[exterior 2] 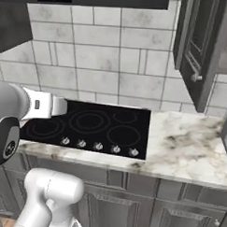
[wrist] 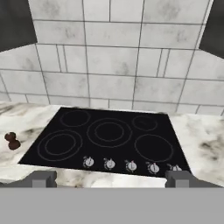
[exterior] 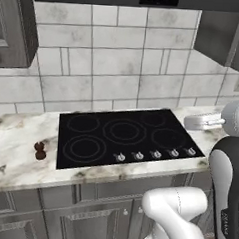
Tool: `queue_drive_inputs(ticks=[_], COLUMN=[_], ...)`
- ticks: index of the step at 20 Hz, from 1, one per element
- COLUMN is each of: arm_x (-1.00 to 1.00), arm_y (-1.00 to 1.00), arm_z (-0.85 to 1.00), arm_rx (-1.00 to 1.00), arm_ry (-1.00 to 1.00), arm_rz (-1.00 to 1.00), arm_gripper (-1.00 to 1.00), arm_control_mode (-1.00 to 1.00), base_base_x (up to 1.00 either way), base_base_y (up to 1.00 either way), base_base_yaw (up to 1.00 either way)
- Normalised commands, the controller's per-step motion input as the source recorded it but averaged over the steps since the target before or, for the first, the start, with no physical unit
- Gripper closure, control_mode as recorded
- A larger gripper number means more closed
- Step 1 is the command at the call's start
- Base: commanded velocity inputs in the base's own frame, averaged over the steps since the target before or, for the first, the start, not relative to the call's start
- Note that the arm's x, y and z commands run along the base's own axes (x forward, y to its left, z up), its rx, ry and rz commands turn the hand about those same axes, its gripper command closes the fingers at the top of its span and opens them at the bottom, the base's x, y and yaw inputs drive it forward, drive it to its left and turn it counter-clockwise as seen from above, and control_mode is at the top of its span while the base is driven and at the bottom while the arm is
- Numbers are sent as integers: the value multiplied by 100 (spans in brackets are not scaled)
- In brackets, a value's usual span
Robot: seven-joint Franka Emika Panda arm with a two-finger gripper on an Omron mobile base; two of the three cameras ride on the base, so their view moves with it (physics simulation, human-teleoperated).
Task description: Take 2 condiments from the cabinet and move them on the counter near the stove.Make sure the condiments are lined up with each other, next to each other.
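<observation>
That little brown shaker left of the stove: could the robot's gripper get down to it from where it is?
Probably yes. The shaker stands alone on bare counter beside the stove, nothing around it, and the gripper is open.

Table (exterior: pixel 19 155) left of the stove (exterior: pixel 125 137): one obstacle, the shaker (exterior: pixel 40 150), apparently upright, well apart from the stove edge. Table right of the stove is bare marble. A closed cabinet overhangs that right side.
</observation>
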Motion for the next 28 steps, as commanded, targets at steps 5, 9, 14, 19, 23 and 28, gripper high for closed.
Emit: queue_drive_inputs(ticks=[5,9,14,19,23,28], arm_x=[0,0,0,0,0,0], arm_y=[0,0,0,0,0,0], arm_z=[0,0,0,0,0,0], arm_rx=[0,0,0,0,0,0], arm_ry=[0,0,0,0,0,0], arm_rz=[0,0,0,0,0,0], arm_gripper=[-100,-100,-100,-100,-100,-100], arm_control_mode=[100,100,100,100,100,100], base_base_x=[-29,-34,-5,0,0,0], base_base_y=[-76,-50,-63,-69,-62,-57], base_base_yaw=[0,0,-1,-4,-3,-3])
